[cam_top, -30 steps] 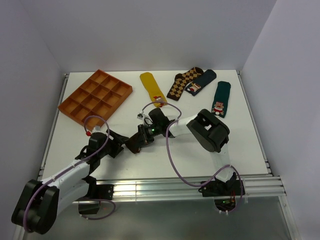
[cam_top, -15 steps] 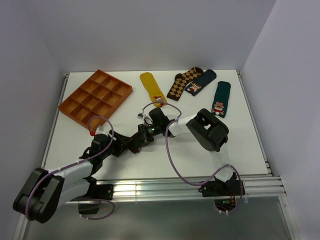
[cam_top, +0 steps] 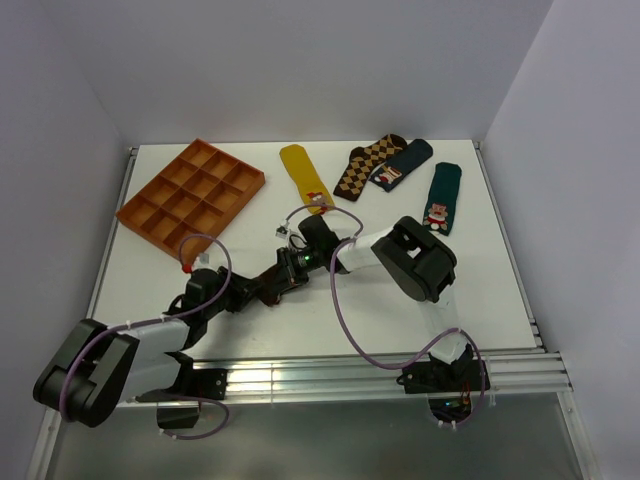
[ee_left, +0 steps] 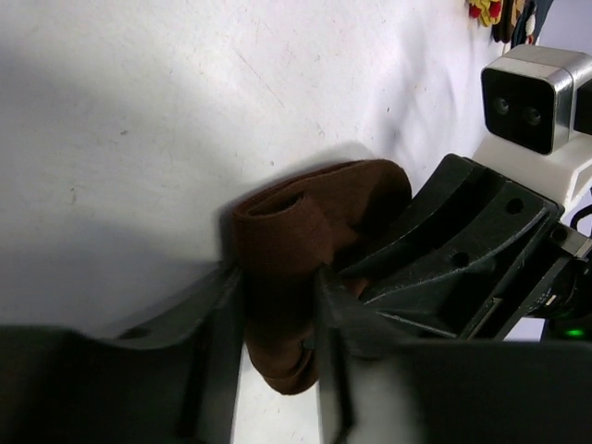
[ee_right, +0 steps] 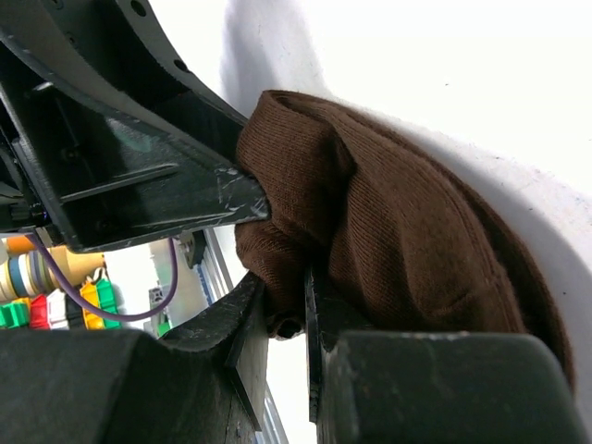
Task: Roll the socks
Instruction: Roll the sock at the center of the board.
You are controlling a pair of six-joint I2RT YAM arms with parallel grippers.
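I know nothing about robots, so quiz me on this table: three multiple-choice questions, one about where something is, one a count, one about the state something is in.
1. Where on the table is the orange tray?
A) far left
B) far right
C) near edge, middle

2. How many socks lie along the far side?
A) two
B) four
C) six

3. What state is the brown sock in?
A) flat, untouched
B) bunched, pinched from both sides
C) inside the tray

Answers:
1 A: the tray sits by the far left corner.
2 B: yellow sock, diamond-patterned sock, navy sock, green sock.
3 B: the left gripper and right gripper each clamp its bunched fabric.
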